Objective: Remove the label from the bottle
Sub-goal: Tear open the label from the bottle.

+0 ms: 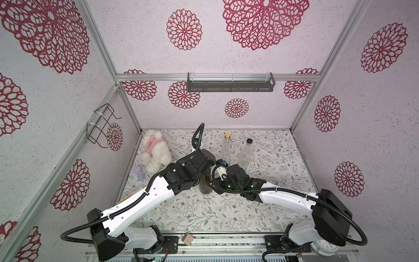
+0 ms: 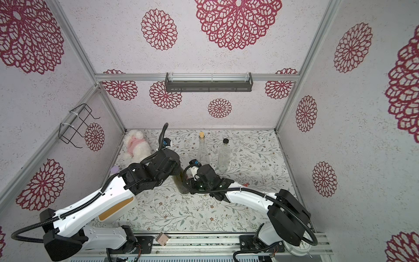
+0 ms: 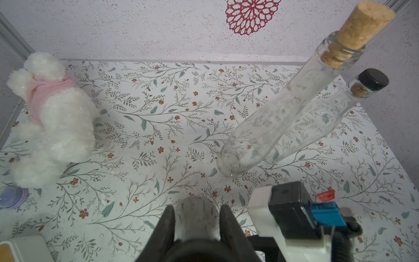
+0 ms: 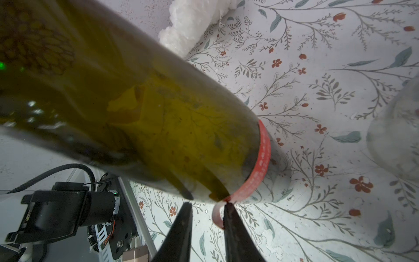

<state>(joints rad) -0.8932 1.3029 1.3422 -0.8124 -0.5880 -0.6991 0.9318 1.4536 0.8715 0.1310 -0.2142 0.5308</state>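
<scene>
**Bottle** (image 1: 205, 186): olive-green translucent glass, which I see standing upright near the middle of the desk (image 1: 204, 215) in both top views. Its upper part is hidden from me there. In the left wrist view its pale, speckled top is clamped between the fingers of the left claw (image 3: 197, 207).

**Label** (image 4: 264, 154): a narrow red band with small white print, wrapped round the foot of the bottle in the right wrist view. One end stands lifted off the glass and curls free, pale back showing. It touches the inner face of one finger of the right claw (image 4: 207, 204), whose jaws stand apart.
</scene>
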